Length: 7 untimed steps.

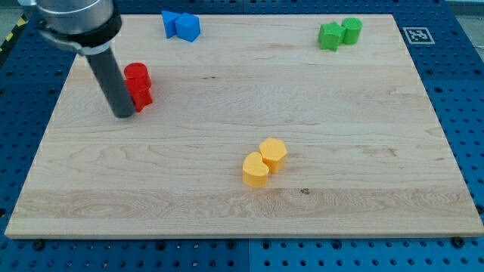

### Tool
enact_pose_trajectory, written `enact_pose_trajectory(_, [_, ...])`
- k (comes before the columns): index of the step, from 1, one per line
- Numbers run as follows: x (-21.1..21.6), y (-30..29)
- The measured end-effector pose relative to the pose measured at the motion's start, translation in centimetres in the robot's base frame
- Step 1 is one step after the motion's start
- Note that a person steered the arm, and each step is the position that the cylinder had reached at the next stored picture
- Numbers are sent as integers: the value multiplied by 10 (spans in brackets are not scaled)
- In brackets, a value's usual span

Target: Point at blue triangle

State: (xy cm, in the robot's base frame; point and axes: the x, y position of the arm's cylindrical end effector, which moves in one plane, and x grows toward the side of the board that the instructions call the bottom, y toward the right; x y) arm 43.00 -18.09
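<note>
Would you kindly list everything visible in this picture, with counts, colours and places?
blue blocks: 2, blue, touching, top edge left of centre; shapes unclear
green blocks: 2, green, touching, top right
red blocks: 2, red, touching, upper left
yellow blocks: 2, yellow, touching, below centre
wooden board: 1, light wood, fills the view
pegboard surface: 1, blue, around the board
marker tag: 1, black-and-white, top right
my tip: 1, dark rod, just left of the red blocks

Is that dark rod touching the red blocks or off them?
Cannot tell for certain: my tip sits right against the red blocks on their left side, with no visible gap.
</note>
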Motion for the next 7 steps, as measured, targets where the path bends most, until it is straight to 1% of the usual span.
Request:
enact_pose_trajectory(2, [-28, 33])
enact_pose_trajectory(3, [-29, 36])
enact_pose_trajectory(4, [-21, 53])
enact_pose_trajectory(5, [-4, 116])
enact_pose_trajectory(6, [-7, 176])
enact_pose_trajectory(7, [-26, 196])
